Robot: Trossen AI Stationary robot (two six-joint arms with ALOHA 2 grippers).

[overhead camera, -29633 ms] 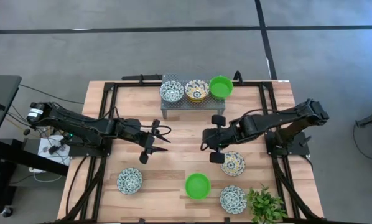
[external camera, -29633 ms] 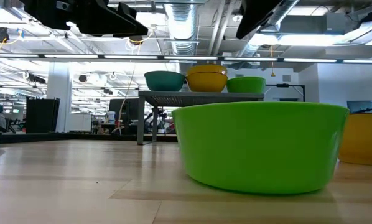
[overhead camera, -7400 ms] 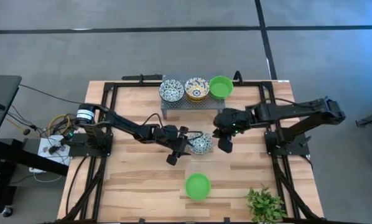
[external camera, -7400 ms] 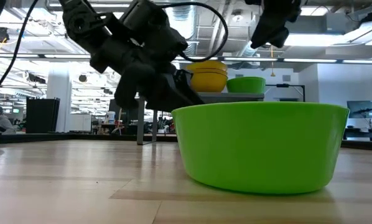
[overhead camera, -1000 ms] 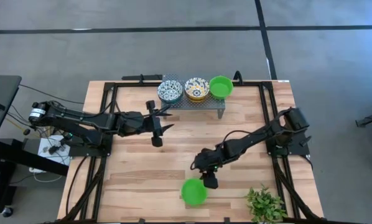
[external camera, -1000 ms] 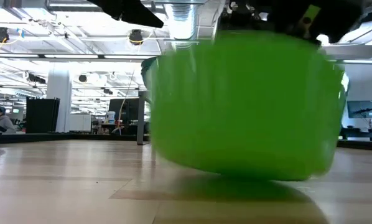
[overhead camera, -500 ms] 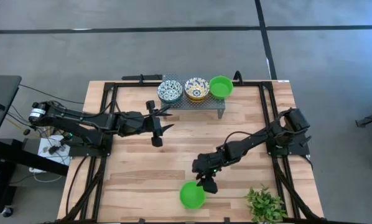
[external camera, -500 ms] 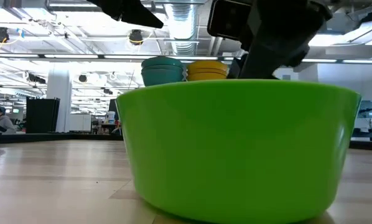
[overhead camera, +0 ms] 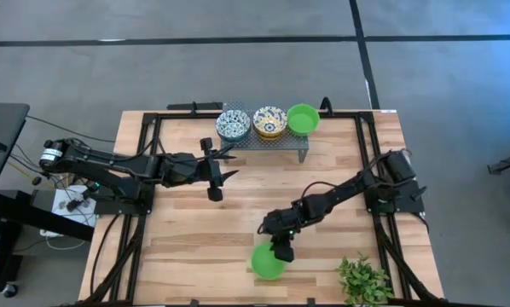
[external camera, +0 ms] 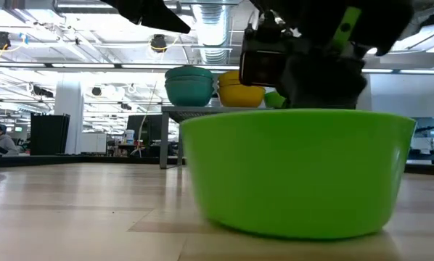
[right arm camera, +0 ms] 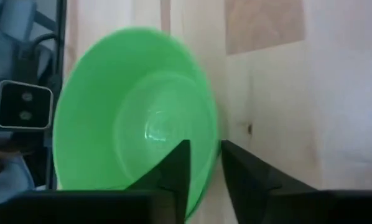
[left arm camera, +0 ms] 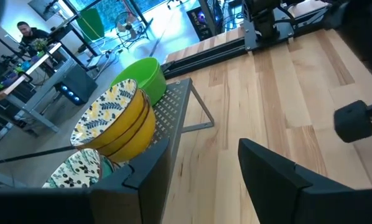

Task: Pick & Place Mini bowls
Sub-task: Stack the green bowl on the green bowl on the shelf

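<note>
A wooden counter (overhead camera: 187,230) seen from above, with a dark arm on each side. At the far edge stands a small metal rack (overhead camera: 299,149). It carries three stacks of mini bowls in a row: blue-and-white bowls (overhead camera: 233,124), yellow bowls (overhead camera: 269,122) in the middle, and green bowls (overhead camera: 303,118) toward the right arm's side.

A leafy plant (overhead camera: 363,280) sits at the near right corner of the counter.

A single green bowl (overhead camera: 267,262) rests upright on the counter at the near edge, left of the plant. The right end effector (overhead camera: 281,248) is at this bowl's rim. In its wrist view one finger (right arm camera: 173,168) is inside the bowl and the other outside, the rim between them, the gap narrow. Whether they already press the rim cannot be told.

The left end effector (overhead camera: 217,173) hangs above the counter just in front of the rack, fingers apart, holding nothing.
</note>
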